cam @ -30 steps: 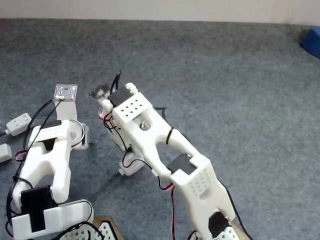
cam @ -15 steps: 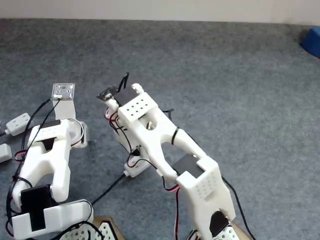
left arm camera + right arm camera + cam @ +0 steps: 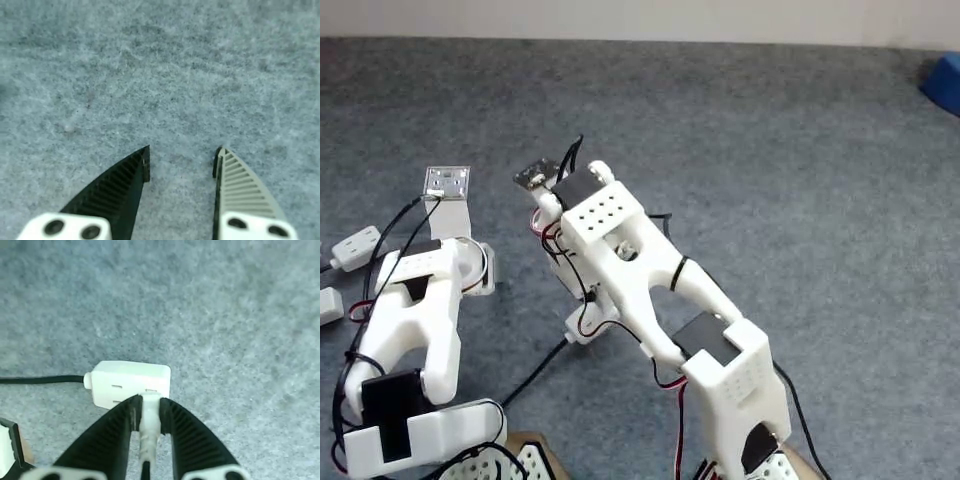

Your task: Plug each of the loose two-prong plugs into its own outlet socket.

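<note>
Looks like the right arm (image 3: 640, 280) just nudged rightward, the right gripper (image 3: 150, 401) pinching the white plug (image 3: 149, 426) up against the outlet socket (image 3: 131, 382) toward the near edge of the carpet (image 3: 820, 200), so it's probably already in.

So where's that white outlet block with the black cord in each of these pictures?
High view: the outlet block hangs above the carpet, partly under the right arm.
Right wrist view: the block sits just beyond the right gripper, which is shut on a white plug.
Left wrist view: carpet ahead of the open left gripper.
Shared landmark: the black cord leaving the block.
</note>
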{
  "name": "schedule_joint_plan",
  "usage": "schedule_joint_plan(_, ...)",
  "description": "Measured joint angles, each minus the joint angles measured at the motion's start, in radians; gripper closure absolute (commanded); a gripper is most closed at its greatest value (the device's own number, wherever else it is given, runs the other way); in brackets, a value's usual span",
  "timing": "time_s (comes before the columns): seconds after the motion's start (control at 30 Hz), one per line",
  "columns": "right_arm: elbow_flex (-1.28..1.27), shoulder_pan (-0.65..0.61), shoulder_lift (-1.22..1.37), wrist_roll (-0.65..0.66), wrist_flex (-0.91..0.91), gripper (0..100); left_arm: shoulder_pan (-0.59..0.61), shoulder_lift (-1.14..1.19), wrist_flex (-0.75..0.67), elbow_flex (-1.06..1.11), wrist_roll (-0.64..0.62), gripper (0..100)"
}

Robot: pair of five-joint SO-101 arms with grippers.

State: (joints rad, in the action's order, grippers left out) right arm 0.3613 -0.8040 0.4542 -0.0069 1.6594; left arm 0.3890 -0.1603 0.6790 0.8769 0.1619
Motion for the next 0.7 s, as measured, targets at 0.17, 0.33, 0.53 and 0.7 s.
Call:
schedule_joint_plan(0.17,-0.107,0.012,-0.009,0.000,-0.077,99.1,0.000,0.000,0.000,0.000,0.000,79)
schedule_joint_plan(0.33,-0.150,0.051,-0.080,0.000,-0.137,99.1,0.000,0.000,0.000,0.000,0.000,79)
schedule_joint_plan(0.53,-0.302,0.063,-0.204,0.000,-0.192,99.1,0.000,0.000,0.000,0.000,0.000,79)
schedule_joint_plan(0.7,-0.460,0.066,-0.247,0.000,-0.293,99.1,0.000,0.000,0.000,0.000,0.000,79)
